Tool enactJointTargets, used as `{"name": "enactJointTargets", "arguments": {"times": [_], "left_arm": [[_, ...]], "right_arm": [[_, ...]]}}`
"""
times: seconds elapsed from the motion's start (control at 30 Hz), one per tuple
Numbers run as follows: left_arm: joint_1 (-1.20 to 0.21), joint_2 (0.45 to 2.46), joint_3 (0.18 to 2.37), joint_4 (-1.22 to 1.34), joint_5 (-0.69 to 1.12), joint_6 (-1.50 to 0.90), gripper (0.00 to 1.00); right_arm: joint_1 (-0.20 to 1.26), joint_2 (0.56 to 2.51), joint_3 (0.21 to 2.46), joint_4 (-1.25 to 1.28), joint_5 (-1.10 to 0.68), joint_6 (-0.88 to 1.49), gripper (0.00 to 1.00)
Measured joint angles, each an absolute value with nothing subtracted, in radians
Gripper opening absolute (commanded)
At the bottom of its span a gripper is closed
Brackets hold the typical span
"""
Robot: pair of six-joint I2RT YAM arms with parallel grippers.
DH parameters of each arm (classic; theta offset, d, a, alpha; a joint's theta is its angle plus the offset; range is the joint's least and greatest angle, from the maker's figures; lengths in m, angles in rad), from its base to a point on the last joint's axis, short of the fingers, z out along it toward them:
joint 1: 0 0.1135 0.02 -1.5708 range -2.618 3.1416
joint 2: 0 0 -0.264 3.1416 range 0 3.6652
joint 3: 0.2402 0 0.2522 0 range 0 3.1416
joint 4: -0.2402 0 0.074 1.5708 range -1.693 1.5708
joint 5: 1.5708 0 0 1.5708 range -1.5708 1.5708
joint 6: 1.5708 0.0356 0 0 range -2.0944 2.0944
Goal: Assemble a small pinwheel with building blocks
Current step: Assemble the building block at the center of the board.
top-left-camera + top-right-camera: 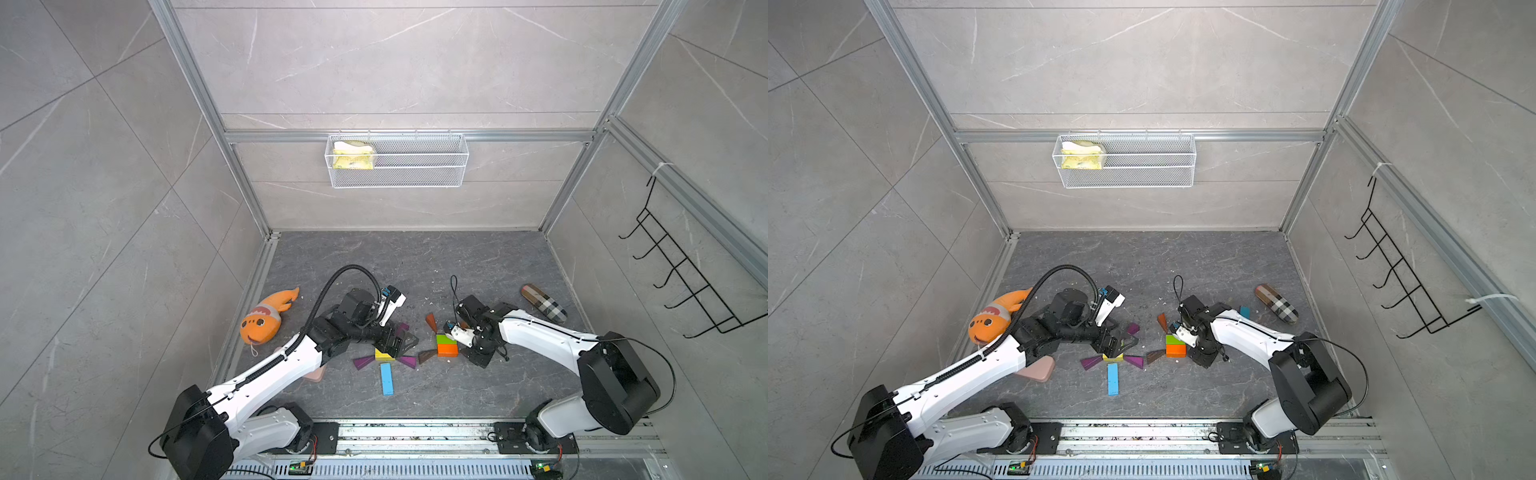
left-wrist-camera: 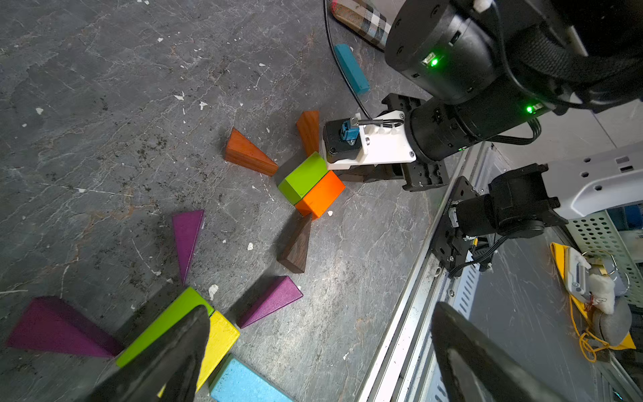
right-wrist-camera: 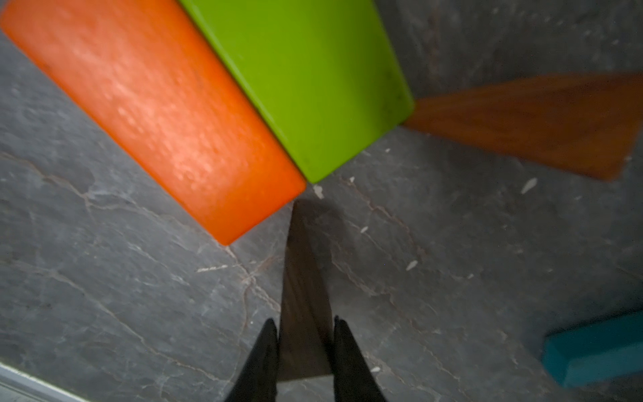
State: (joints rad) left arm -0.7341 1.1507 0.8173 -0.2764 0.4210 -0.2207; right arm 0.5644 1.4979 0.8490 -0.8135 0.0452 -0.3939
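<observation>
Dark brown wooden triangular wedge is clamped in the right end effector, tip just short of the seam between orange rectangular brick and green rectangular brick; risk: overshoot shoves that pair askew; left end effector gapes wide, empty, above the yellow rectangular brick.

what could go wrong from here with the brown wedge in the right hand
1. The right hand is shut on the dark brown wedge, whose tip sits very near the orange brick. Pushing further could shove that brick and the green brick beside it out of line.
2. The left hand hangs open high over the yellow brick. A sideways move would pass above the purple wedges.
</observation>
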Motion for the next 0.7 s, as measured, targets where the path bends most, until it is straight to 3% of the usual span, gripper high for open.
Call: {"name": "enactJointTargets", "arguments": {"times": [0.33, 0.7], "left_arm": [[-0.734, 1.152, 0.817, -0.276, 0.421, -0.231, 1.0], [-0.734, 1.151, 0.817, -0.276, 0.421, -0.243, 1.0]], "right_arm": [[0.576, 1.497, 0.849, -0.814, 0.038, -0.397, 0.17], [0.583, 1.497, 0.849, -0.813, 0.049, -0.397, 0.35]]}}
